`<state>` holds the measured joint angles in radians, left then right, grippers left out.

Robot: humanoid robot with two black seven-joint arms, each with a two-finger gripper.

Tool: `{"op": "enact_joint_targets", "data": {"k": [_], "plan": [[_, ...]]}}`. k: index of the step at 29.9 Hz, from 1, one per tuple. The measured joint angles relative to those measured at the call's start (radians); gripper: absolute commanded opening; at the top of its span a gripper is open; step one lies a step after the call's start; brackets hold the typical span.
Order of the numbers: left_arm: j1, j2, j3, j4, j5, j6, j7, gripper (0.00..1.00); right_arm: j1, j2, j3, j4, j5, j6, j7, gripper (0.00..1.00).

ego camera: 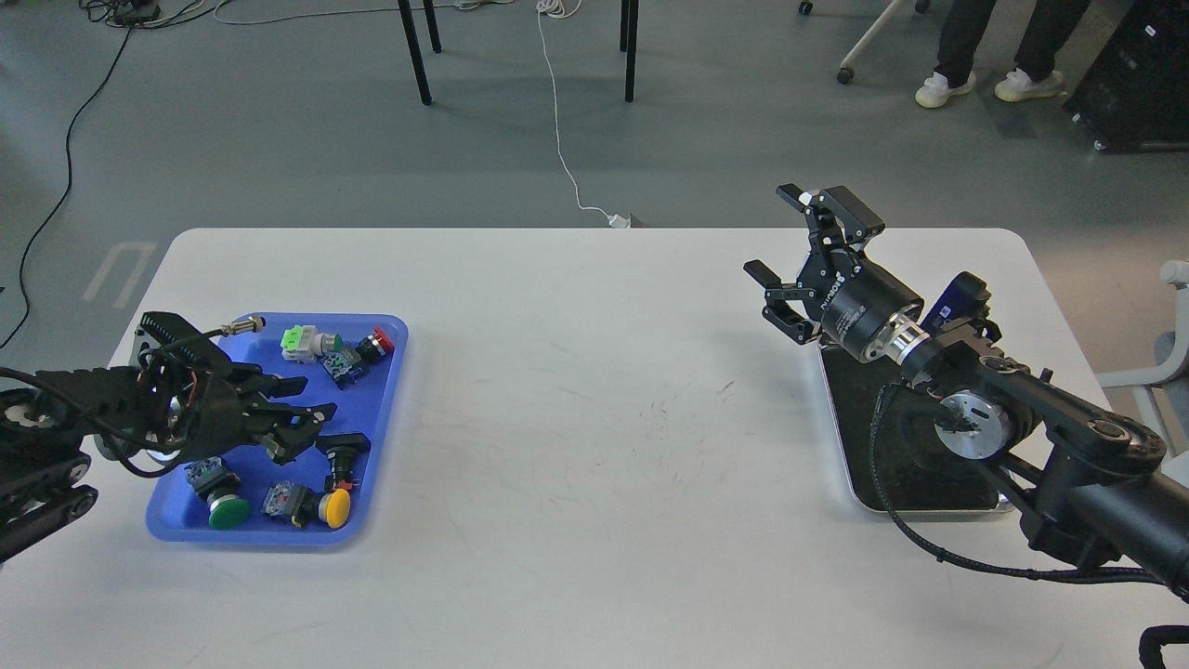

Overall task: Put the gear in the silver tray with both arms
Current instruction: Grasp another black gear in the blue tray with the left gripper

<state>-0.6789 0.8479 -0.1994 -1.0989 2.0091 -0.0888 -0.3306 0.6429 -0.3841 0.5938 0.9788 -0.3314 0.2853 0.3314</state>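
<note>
- The floor (279,121) beyond is grey, with cables trailing across it, dark chair legs at the top, and a person's white shoes (985,86) far right.
- The table (594,418) is white with rounded far corners; its far edge runs straight across and its wide middle stretch lies bare between the two trays, faintly scuffed.
- The right arm (1068,446) comes in from the lower right and lies over the silver tray (859,465), hiding much of it; the tray sits near the table's right edge, its dark bottom and bright rim showing on the left and near sides.
- The blue tray (376,409) sits near the left edge, well apart from the silver one.
- The left arm (56,418) enters from the left, low over the blue tray.
- The right gripper (794,251) is lifted above the silver tray's far end, jaws spread wide with nothing between them.
- The left gripper (307,409) reaches over the blue tray's middle; its fingers look parted, though dark prongs against dark parts make any grasp unclear.
- Switch parts (334,348) lie loose in the blue tray: green-capped (228,511) and yellow-capped (334,506) buttons near the front, a red one (381,341) at the back.
</note>
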Motion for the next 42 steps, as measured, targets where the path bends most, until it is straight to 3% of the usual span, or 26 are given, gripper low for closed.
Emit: {"op": "enact_joint_targets", "data": {"k": [26,35,42], "plan": [[-0.003,-0.04,0.042,0.056,0.001,-0.003,-0.002,0.51,-0.003,0.014,-0.014,0.004,-0.001,-0.003,0.0,0.99],[-0.004,-0.068,0.042,0.101,0.0,-0.002,-0.007,0.34,-0.002,0.012,-0.014,0.012,-0.002,-0.003,0.0,0.99],[0.0,-0.067,0.043,0.102,0.003,-0.001,-0.027,0.33,-0.002,0.011,-0.012,0.012,-0.002,-0.004,0.0,0.99]]}}
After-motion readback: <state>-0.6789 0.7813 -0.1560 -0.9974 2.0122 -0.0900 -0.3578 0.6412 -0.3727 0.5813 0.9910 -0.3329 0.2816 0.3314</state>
